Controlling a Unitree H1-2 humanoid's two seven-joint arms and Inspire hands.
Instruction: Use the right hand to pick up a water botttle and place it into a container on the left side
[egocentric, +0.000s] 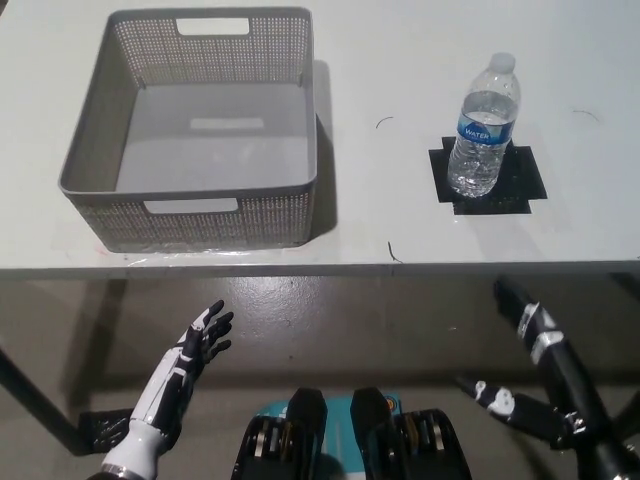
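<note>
The counter (400, 225) was the biggest thing in view, pale, filling the upper half, its near edge running across at mid-picture. At about 10 o'clock on it sat the grey container (100, 150), a perforated basket with handle cut-outs, nothing inside. At 2 o'clock, well apart from the container, the water bottle (485, 130) stood upright on a black mat (525, 180), cap on, label facing you.

Both hands were below the counter edge. Your right hand (530, 325), black, hung at 4 o'clock, under the bottle's side of the counter; its fingers looked extended and held nothing. The left hand (205, 335), white, rested at 7 o'clock, fingers spread, empty.

Pick-up not yet begun, by my reading. Risks for you: coming up too close could clip the counter edge; a light, tall bottle would tip if the fingers struck it high before closing; a carry too low could catch the container's near wall.
</note>
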